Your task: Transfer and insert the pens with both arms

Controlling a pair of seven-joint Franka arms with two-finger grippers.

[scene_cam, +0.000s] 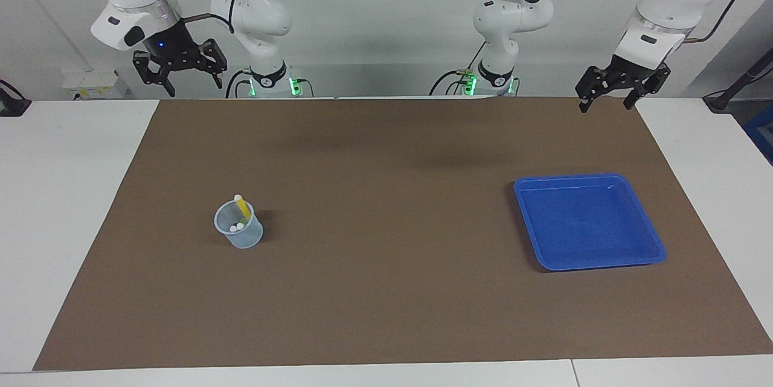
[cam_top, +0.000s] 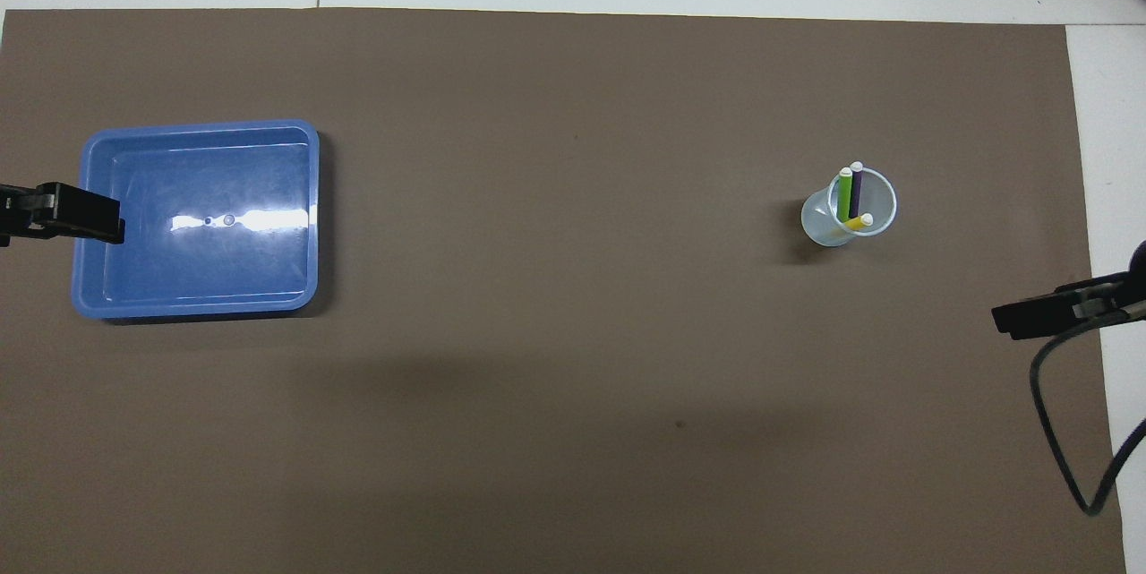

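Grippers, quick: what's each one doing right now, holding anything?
Left gripper: open, holding nothing, raised over the mat's edge by the robots.
Right gripper: open, holding nothing, raised over the table's edge by the robots.

left claw (cam_top: pixel 63 214) cut off by overhead edge, pens' (scene_cam: pixel 240 216) lower ends hidden in cup (scene_cam: pixel 241 236)

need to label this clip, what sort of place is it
Most likely a robotics lab or test bench: two white arms mounted at a white table, left pincer and right pincer both hanging open, over a plain brown mat that carries only a blue tray and a clear cup of pens.
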